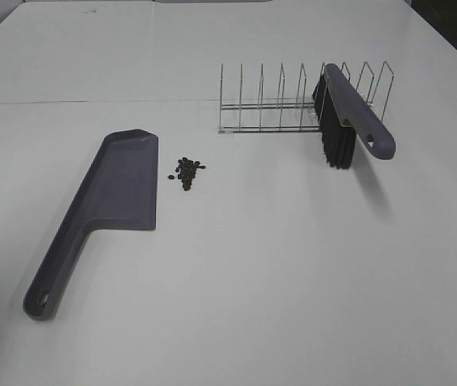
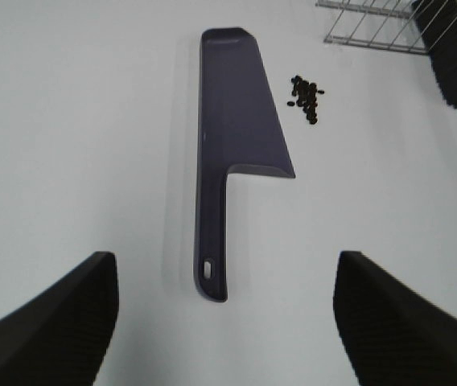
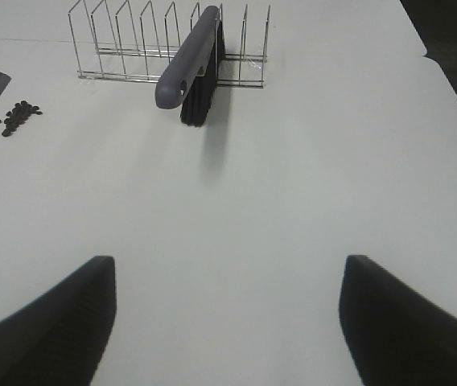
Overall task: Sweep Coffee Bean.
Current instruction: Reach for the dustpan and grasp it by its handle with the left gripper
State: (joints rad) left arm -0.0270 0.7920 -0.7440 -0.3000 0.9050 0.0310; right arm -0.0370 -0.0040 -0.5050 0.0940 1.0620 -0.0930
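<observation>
Beans (image 1: 187,171) lay beside dustpan (image 1: 124,181); brush (image 1: 354,109) rested in rack (image 1: 265,127), bristles partly hidden; left fingers (image 2: 51,322) and right fingers (image 3: 405,322) spread, empty, cropped

The black two-fingered left gripper (image 2: 227,256) hangs with its ribbed fingers (image 2: 51,330) spread wide, gripping nothing. The black right gripper (image 3: 230,258) likewise holds its fingers (image 3: 409,322) far apart, empty.

On my screen, the purple-grey plastic dustpan (image 1: 112,193) lies left of centre, the dark coffee beans (image 1: 187,171) just to its right, and the black-bristled brush (image 1: 356,112) in the wire rack (image 1: 265,128) at upper right.
</observation>
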